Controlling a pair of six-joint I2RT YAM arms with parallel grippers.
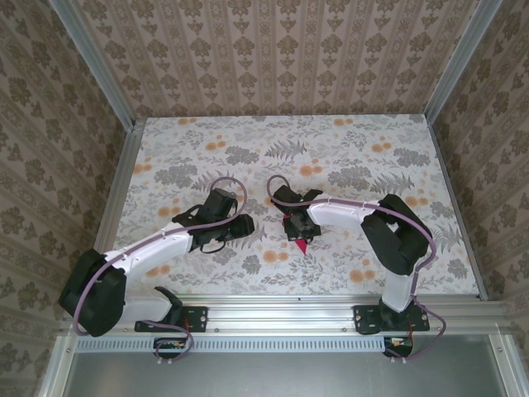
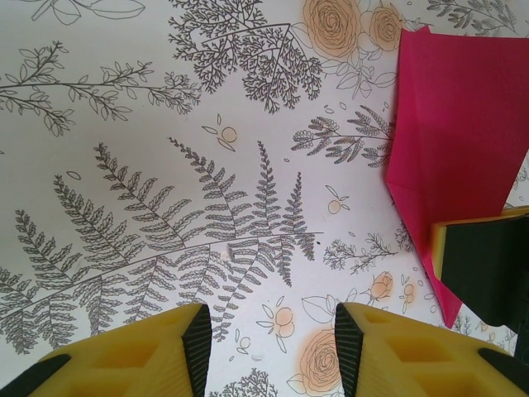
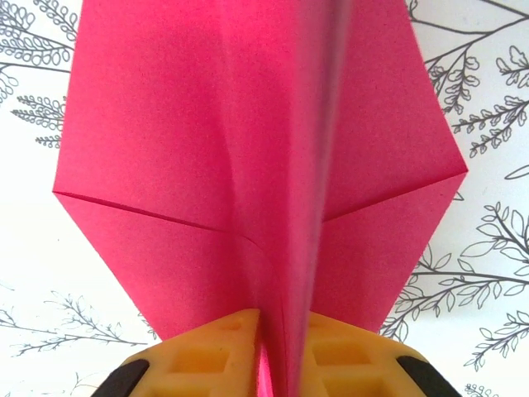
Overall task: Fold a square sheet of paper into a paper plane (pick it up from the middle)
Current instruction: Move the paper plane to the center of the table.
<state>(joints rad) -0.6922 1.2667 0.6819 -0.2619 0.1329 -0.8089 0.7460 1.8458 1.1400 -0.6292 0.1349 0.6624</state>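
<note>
While pinched along its centre crease by right gripper [image 3: 277,356], plane [image 3: 165,149] reads magenta, kite-shaped; left gripper [image 2: 273,347]: half-spread, empty, beside plane, over table [image 2: 165,124].

Floral tablecloth [image 1: 207,157] — patterned walls [image 1: 273,50] around it.

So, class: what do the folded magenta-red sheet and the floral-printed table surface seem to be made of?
Folded magenta-red sheet: thin matte paper; it holds sharp creases and shows a fine grain. Floral-printed table surface: smooth, flat printed covering, perhaps paper or vinyl; the look leaves that open.
</note>
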